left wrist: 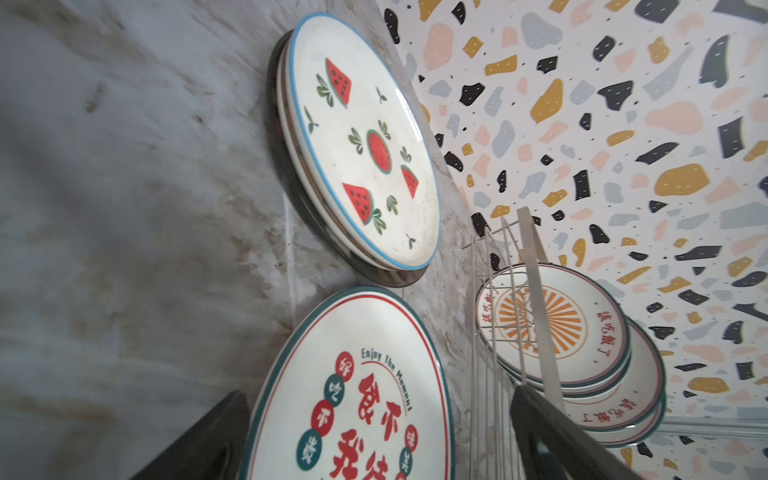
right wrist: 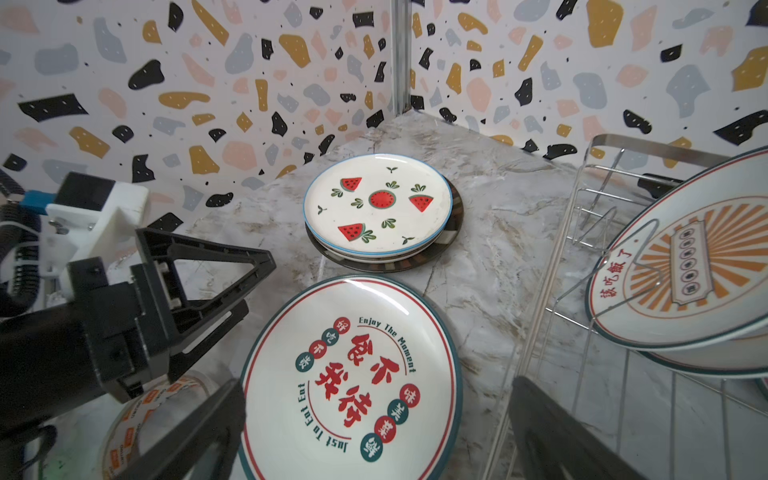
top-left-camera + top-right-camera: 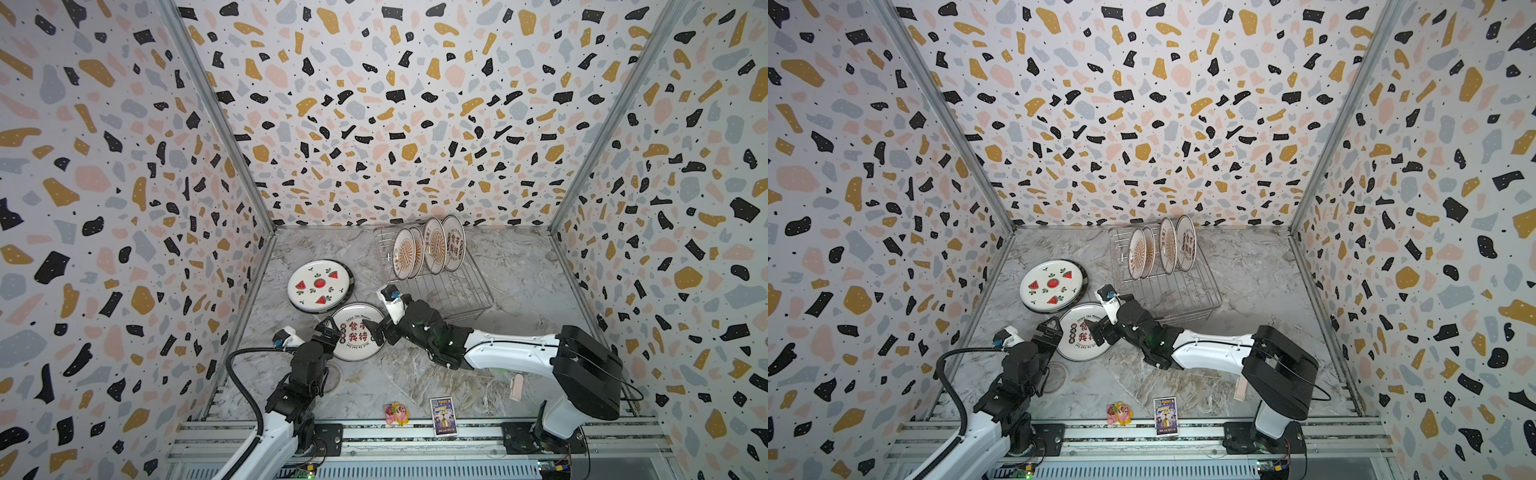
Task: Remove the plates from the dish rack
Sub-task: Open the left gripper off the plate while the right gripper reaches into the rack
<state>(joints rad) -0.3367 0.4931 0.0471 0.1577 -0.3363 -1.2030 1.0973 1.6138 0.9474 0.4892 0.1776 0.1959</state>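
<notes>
Two grippers, both with jaws spread wide and nothing held. The left gripper (image 3: 332, 332) sits at the left rim of one red-character plate (image 3: 358, 332), and the right gripper (image 3: 381, 332) is well above its right rim. That plate lies face up on the desk (image 3: 519, 282). Its rim shows between the fingers in both wrist views; whether the left fingers touch it cannot be told.

Just beyond it is one stack topped by a watermelon plate (image 3: 319, 284), with at least two more plates under it, the lowest dark.

Farther back, right of the stack, one dish rack (image 3: 461, 295) holds four upright plates (image 3: 435, 247) at its far end. Two show orange sunbursts, one shows red characters, one is mostly hidden.

At the front edge of the desk are one card (image 3: 442, 415) and one small toy (image 3: 397, 414).
</notes>
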